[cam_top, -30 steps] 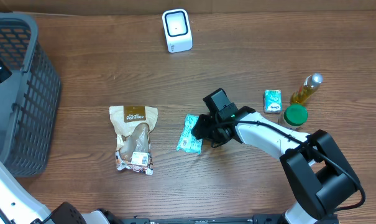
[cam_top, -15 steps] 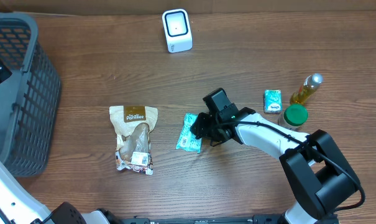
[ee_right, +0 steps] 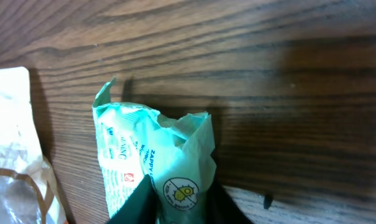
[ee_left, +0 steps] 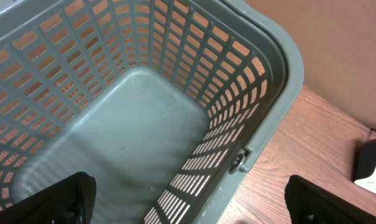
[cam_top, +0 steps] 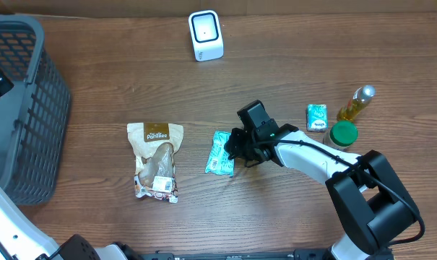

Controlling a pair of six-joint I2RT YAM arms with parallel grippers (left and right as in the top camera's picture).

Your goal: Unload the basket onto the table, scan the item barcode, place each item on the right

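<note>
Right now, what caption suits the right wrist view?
Right fingers pinch one crumpled end of a teal plastic packet on the brown wooden table.

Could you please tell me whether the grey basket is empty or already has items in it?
Empty, as far as shown: the left wrist view looks into the basket and its visible floor is bare.

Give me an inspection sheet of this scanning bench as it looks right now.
Surface: wooden table, bare wood between items.
Job's things: teal packet on the table; white scanner at the far edge.
Clutter: grey basket, nothing visible inside; brown pouch; small teal box; oil bottle; green-lidded jar.
Pincers: left pincer open above the basket; right pincer pinching the packet's end.
Cables: black cable running back from the right pincer.
Surroundings: tan panel behind the table.
</note>
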